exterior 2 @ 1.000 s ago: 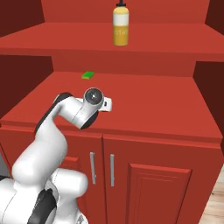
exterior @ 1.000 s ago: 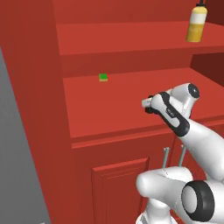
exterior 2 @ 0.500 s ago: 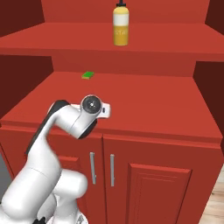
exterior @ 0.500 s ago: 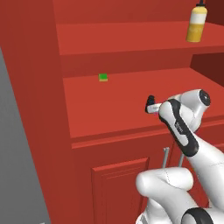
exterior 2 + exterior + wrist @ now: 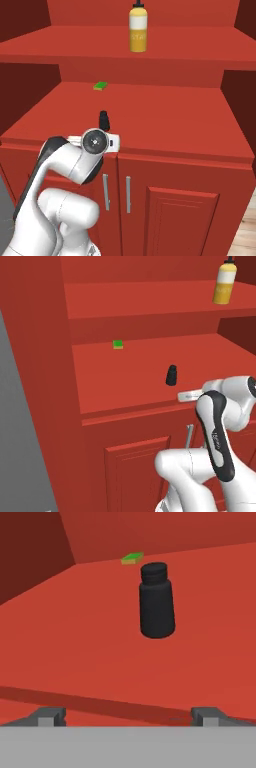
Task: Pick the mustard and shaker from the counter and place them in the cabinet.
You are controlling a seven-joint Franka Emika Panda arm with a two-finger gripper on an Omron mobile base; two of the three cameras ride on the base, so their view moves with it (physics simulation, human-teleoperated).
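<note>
The yellow mustard (image 5: pixel 223 283) (image 5: pixel 138 31) stands upright on the upper shelf of the red cabinet (image 5: pixel 125 386) (image 5: pixel 175 120). One board lower, the small black shaker (image 5: pixel 171 375) (image 5: pixel 104 119) (image 5: pixel 156 601) stands upright near the front edge. My gripper (image 5: pixel 128 714) is open and empty. It sits just in front of that shelf's edge and points at the shaker from a short distance, touching nothing. The counter is out of view.
A tiny green block (image 5: pixel 118 344) (image 5: pixel 100 86) (image 5: pixel 132 558) lies at the back left of the shaker's shelf. Below the shelf are red panelled doors with silver bar handles (image 5: pixel 106 192). The cabinet's red side wall (image 5: pixel 45 356) rises on the left.
My hand has drawn back from over the shelf to its front edge. The shaker, hidden behind the hand before, now stands free on the board. Mustard and green block are unmoved.
</note>
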